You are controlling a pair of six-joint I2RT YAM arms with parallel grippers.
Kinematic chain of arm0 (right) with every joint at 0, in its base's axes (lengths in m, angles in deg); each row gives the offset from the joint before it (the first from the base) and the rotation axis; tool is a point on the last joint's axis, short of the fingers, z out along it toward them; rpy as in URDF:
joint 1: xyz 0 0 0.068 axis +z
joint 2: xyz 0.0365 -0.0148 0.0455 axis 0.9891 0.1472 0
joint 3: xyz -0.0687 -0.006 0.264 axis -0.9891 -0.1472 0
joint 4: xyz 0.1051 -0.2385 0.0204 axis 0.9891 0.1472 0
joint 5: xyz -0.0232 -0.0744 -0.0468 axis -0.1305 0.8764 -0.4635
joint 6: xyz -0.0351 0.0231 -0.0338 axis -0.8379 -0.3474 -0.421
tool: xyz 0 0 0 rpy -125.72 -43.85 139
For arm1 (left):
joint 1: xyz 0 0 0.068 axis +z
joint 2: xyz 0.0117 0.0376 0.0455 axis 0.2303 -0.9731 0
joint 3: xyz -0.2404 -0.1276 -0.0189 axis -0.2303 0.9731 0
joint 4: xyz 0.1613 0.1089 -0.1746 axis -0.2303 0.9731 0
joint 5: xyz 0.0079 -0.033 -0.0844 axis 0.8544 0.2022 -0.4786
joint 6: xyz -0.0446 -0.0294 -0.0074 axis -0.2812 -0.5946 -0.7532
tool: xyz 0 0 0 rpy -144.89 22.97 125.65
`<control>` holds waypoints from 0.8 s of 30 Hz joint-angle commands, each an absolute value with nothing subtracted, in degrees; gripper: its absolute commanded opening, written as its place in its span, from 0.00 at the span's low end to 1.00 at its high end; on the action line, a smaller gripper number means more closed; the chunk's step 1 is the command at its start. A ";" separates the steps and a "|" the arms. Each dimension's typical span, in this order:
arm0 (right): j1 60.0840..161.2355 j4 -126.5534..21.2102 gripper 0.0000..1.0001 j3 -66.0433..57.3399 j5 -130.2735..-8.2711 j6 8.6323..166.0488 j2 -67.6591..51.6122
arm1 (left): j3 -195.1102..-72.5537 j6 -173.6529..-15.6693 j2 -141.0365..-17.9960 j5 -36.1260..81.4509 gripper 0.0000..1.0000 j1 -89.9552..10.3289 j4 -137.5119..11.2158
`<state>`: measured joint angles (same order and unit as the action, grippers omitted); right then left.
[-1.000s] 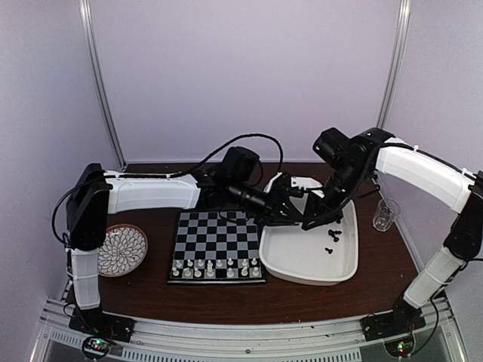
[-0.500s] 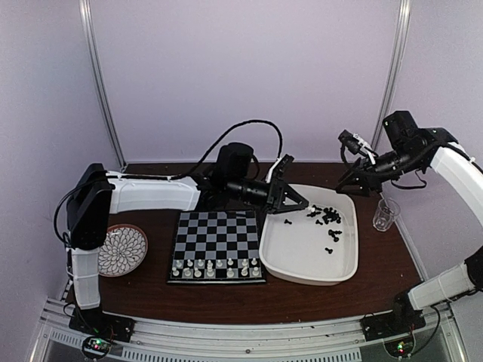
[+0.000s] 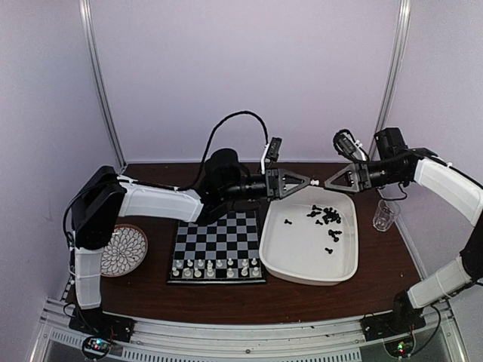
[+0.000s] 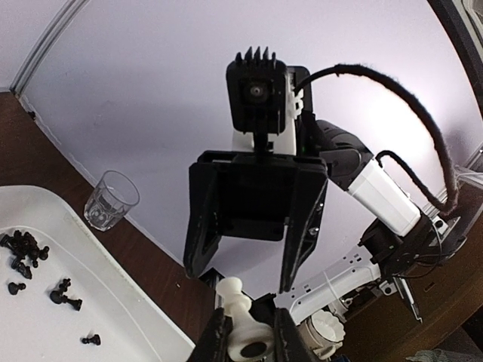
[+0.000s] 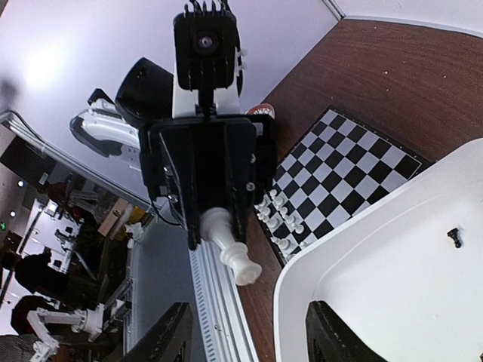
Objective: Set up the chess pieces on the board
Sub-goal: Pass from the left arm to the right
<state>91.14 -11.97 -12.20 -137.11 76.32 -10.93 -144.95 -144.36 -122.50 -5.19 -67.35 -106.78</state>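
At left end effector [image 3: 308, 182]: white piece [image 5: 230, 249]

Top external looks down from 6 o'clock, sharing the board [image 3: 217, 245] with right wrist; wrist views closely face each other.

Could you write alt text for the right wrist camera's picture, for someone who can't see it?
The left gripper faces the camera, shut on a white chess piece. Beyond it lies the board with white pieces along one edge, beside a white tray showing one black piece; the open right gripper frames the bottom.
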 commanded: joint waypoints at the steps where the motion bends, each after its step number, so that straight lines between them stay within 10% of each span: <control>1: 91.57 -20.69 0.55 -13.00 -142.58 85.01 -9.80 | -145.98 -147.92 -125.49 -3.71 0.09 -67.01 -114.11; 24: 94.10 -24.65 0.48 -14.24 -141.30 88.48 -6.45 | -146.59 -150.36 -127.02 -3.97 0.09 -66.93 -115.98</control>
